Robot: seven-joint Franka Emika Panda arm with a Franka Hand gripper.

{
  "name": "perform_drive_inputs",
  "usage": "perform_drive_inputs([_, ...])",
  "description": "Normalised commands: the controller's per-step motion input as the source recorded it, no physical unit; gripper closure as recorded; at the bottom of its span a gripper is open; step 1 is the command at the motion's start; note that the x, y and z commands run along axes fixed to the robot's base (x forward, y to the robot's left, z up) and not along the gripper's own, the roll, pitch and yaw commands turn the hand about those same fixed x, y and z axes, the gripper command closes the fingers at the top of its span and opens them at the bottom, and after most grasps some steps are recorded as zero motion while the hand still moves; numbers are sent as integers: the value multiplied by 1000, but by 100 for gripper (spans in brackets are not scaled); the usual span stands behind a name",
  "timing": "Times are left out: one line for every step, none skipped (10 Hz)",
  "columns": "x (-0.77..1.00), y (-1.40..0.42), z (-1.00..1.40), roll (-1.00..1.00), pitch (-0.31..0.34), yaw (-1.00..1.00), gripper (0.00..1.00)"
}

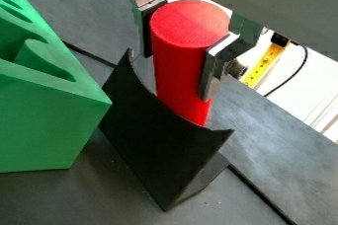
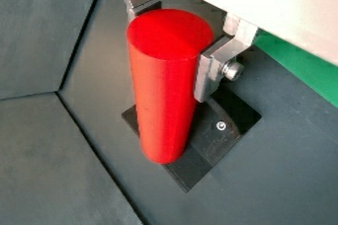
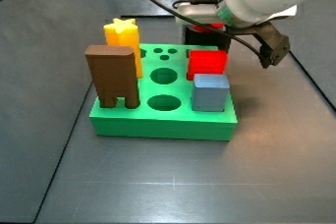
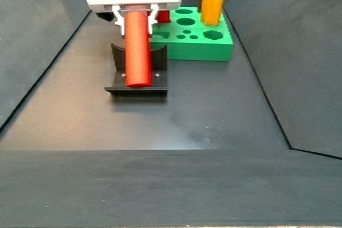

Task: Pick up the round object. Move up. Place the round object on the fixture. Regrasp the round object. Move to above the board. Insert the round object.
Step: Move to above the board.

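My gripper (image 1: pixel 179 34) is clamping the round object (image 1: pixel 181 59), regrasping it from the fixture (image 1: pixel 165 140), board (image 1: pixel 40 91) at nine o'clock.

In a side view the board (image 3: pixel 164 120) lies at the frame's centre. An arched block (image 3: pixel 113 75) stands at its left front, a star post (image 3: pixel 122 33) behind that, a grey cube (image 3: pixel 210 93) at its right front and another cube (image 3: pixel 207 64) behind it. The gripper (image 3: pixel 217 27) is behind the board, upper right. In a side view the peg (image 4: pixel 138 50) lies on the fixture (image 4: pixel 138 75), left of the board (image 4: pixel 201 40). In a wrist view the gripper (image 1: pixel 185 43) is around the peg (image 1: pixel 183 56).
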Motion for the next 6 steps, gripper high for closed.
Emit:
perform_drive_inputs([46,219,1000,113,-147,-308,100])
perform_drive_inputs([43,217,1000,99,-141,-308,100])
perform_drive_inputs([26,208,1000,65,-100,-297,100])
perform_drive_inputs([19,199,1000,27,-48,-275,100])
perform_drive_inputs([17,198,1000,-2,-1,-250,100])
perform_drive_inputs([14,196,1000,-13,22,-231,100])
